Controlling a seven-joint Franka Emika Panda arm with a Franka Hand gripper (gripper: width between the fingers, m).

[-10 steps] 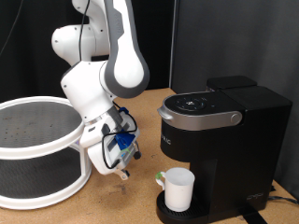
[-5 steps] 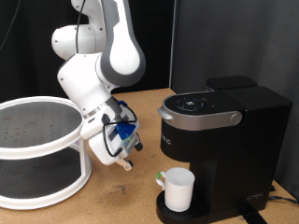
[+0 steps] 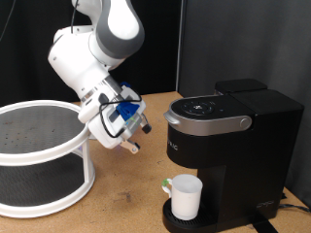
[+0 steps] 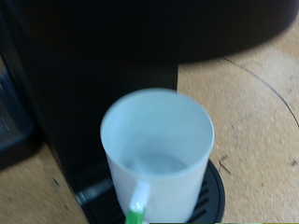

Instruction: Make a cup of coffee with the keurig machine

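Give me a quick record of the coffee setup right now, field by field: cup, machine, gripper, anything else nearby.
cup: white mug, upright on the drip tray, pale green handle
cup contents: looks empty in the wrist view
keurig machine: black, lid closed, at the exterior view's right
gripper: in the air, up and to the exterior view's left of the cup, holding nothing
other: white round two-tier rack at the exterior view's left
surface: wooden table

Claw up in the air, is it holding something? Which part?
Nothing. The claw hangs in the air, away from the cup, which stands alone on the keurig machine drip tray, its green handle free.
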